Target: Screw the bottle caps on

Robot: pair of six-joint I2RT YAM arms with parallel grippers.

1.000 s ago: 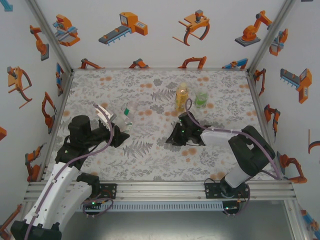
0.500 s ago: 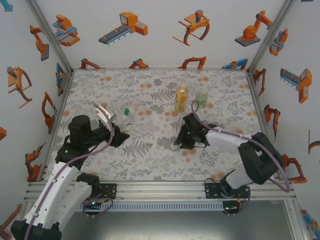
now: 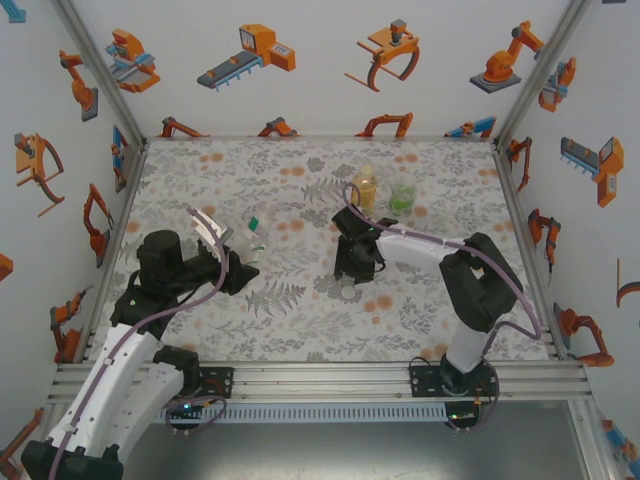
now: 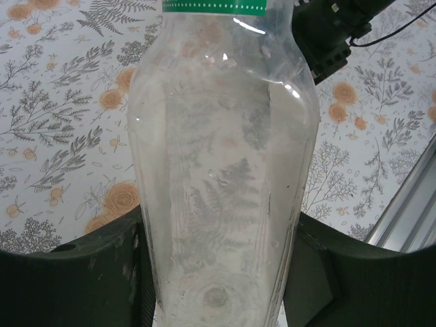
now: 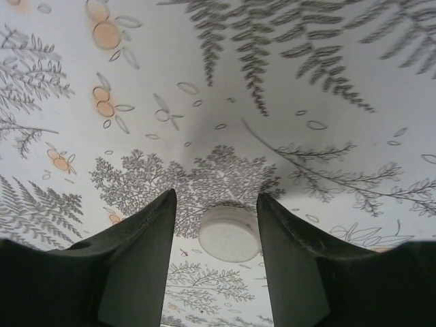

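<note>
A: Your right gripper [image 5: 216, 204] is spread wide and holds nothing. The small round white plastic cap [image 5: 229, 234] lies flat on the flowered table [image 5: 306, 68] between its fingers, so closing should pinch it.

B: It sits nearer one finger, though. I'd centre first.

A: Your left gripper [image 4: 221, 272] is clamped round the lower body of the clear plastic bottle [image 4: 221, 136], neck pointing away from the hand.

B: Held low, I judge, to leave the neck free for capping. The green band [image 4: 214, 5] there may be a cap; I cannot tell.
</note>
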